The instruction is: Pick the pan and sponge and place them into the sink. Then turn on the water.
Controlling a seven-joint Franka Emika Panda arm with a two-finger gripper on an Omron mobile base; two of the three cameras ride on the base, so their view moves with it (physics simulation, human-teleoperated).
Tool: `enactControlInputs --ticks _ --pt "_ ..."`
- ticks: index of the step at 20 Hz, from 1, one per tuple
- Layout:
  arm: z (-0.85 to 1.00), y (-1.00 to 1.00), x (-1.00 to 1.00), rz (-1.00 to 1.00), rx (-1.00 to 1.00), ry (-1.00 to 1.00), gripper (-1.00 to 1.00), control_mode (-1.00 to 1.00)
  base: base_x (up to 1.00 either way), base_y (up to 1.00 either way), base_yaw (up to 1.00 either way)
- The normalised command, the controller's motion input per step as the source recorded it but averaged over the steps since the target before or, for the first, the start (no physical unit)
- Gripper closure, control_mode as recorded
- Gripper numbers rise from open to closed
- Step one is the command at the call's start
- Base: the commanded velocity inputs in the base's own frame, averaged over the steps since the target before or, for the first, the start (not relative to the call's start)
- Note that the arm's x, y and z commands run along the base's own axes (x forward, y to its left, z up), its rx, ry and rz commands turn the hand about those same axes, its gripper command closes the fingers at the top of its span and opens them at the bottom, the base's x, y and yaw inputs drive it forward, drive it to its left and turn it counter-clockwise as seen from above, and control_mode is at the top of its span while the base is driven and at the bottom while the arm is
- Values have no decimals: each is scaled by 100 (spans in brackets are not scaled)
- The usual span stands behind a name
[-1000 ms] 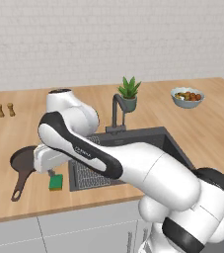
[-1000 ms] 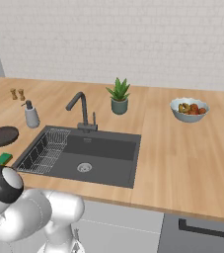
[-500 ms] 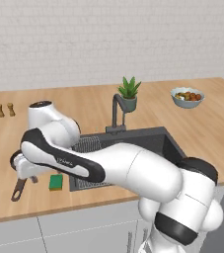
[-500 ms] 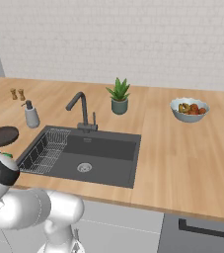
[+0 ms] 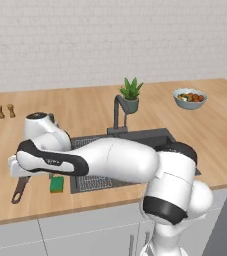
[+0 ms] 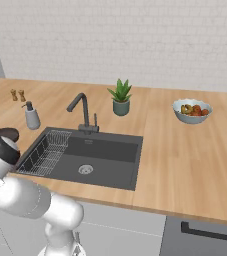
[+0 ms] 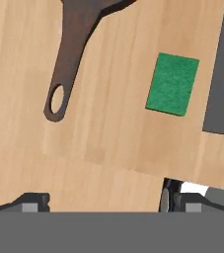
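Dark pan (image 7: 71, 54) cut off beyond its handle, beside green sponge (image 7: 173, 84).

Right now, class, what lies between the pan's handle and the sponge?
Only bare wooden counter: in the hand view, the pan's handle and the sponge lie apart.

place: kitchen | cues: wooden counter (image 6: 175, 150), sink (image 6: 102, 157) with faucet (image 6: 82, 111) (fruit bowl (image 6: 192, 110) too)
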Motion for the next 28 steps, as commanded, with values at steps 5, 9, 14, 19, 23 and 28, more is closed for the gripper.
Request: enactControlInputs --ticks 5,9,14,19,23,28 --pt "-5 54 67 -21 -8 2 -100 -100 0 0 0" --pt "0 34 59 -14 -7 0 -100 -100 0 0 0" --pt "-1 11 70 -5 -8 11 -100 -100 0 0 0" --pt "-32 13 28 0 -1 4 -100 -100 0 0 0" --pt "-27 6 0 0 0 5 -100 -100 0 0 0" --pt "-5 0 -4 0 0 2 -100 -100 0 0 0"
